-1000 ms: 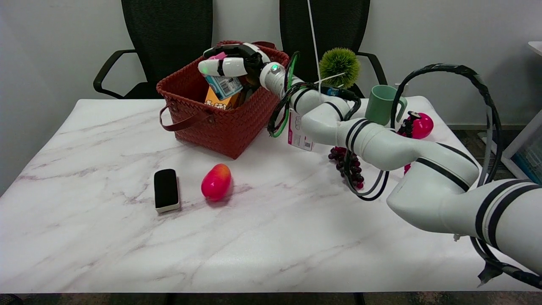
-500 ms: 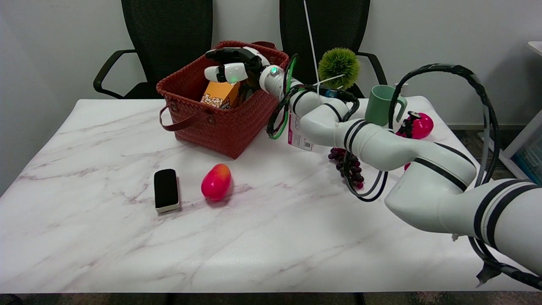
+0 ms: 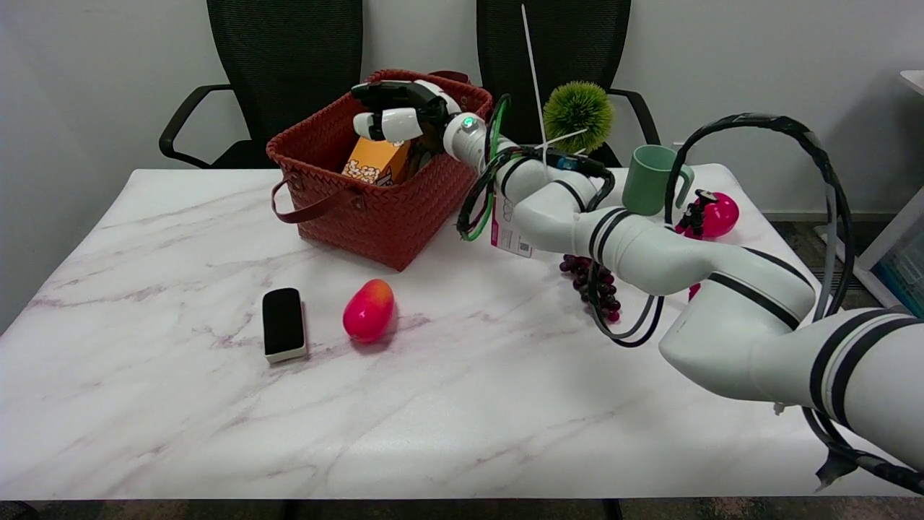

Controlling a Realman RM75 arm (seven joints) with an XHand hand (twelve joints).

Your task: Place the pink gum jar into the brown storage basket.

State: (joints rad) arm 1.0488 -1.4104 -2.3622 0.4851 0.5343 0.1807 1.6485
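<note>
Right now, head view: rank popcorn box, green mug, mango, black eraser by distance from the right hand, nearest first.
1. Popcorn box: in the brown storage basket, just under the right hand.
2. Green mug: the table's far right.
3. Mango: in front of the basket.
4. Black eraser: left of the mango.
The mug and mango are close to call.

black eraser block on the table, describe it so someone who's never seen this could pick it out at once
Start at the brown storage basket at the back of the marble table, then come toward the near edge. Two small things lie side by side there: the black eraser block on the left, a red-orange mango on its right. It is the only flat, black, rectangular thing, with a white base.
</note>
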